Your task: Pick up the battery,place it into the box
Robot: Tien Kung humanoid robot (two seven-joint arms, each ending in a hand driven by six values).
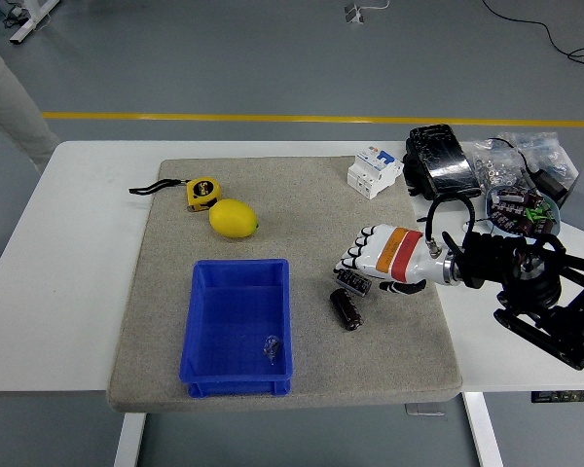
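A small dark battery (351, 281) lies on the grey mat (292, 204), right of the blue box (238, 331). A second dark cylindrical battery (346, 310) lies just below it. My right hand (368, 274), white with an orange band, comes in from the right. Its fingers (355, 257) are curled down over the top of the small battery and the thumb (399, 287) is at the battery's right side. The battery still rests on the mat. The box holds one small clear item (271, 344). My left arm is out of view.
A lemon (234, 218) and a yellow tape measure (201, 192) lie on the mat behind the box. A white breaker (374, 171), a black pack (441, 161) and bags of parts (516, 161) sit at the back right. A person's leg (10, 97) stands at the far left.
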